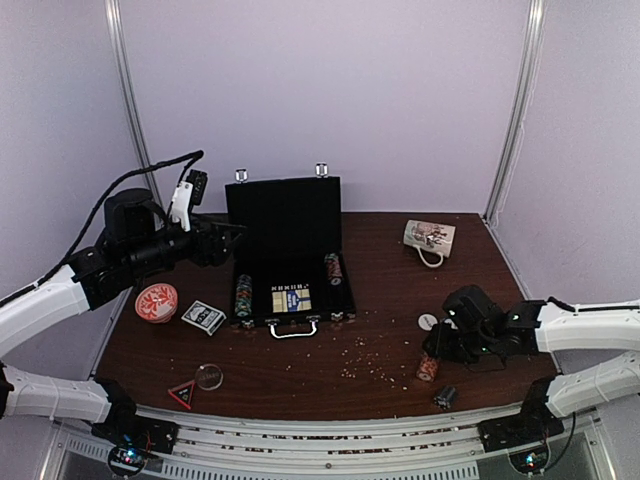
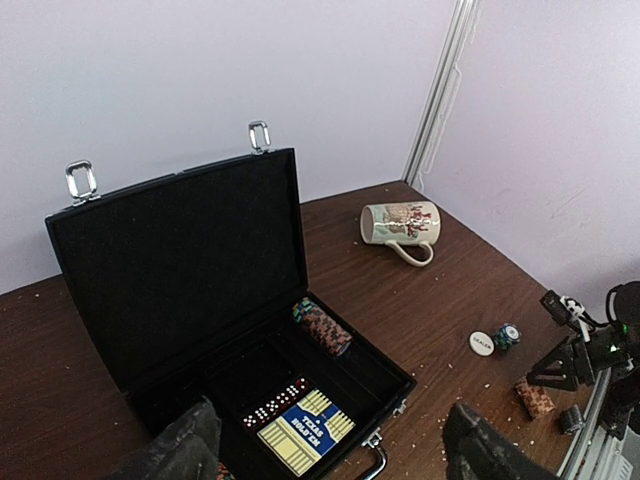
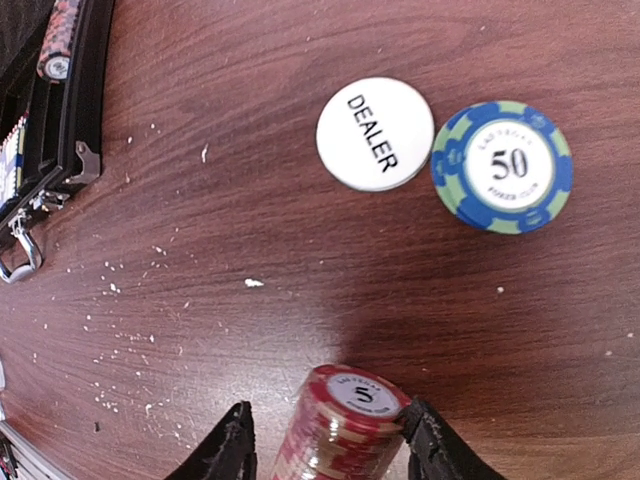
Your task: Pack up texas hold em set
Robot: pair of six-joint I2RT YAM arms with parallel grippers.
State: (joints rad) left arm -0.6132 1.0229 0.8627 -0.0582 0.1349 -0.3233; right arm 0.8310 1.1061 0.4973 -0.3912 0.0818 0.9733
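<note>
1. Top view: the open case (image 1: 285, 215) stands mid-tabletop (image 1: 330, 390) with its lid up, and chip rows (image 1: 333, 268) and a deck (image 1: 291, 298) lie inside. The left end effector (image 1: 226, 237) hovers at the lid's left edge. The right end effector (image 1: 434, 355) is low over a red stack (image 1: 428, 368), well right of the case, and its jaws are too dark to read here. A mug (image 1: 430, 238) lies on its side at the back right. A dish (image 1: 156, 302) and a loose deck (image 1: 203, 317) lie left of the case, and crumbs (image 1: 365, 365) are scattered in front.
2. Left wrist: the left fingers (image 2: 185, 445) stand wide apart, released, with nothing between them. The case lies below and ahead, holding one chip row, dice (image 2: 273, 403) and the deck. Its near edge is cut off.
3. Right wrist: the red stack stands between the right fingers (image 3: 225, 455). One finger touches it and the other shows a thin gap, so it is not clenched. The stack's base is cut off. Beyond it, apart, a dealer button (image 3: 375, 134) and blue chips (image 3: 502, 167) lie with their edges meeting. A case corner shows at top left.
</note>
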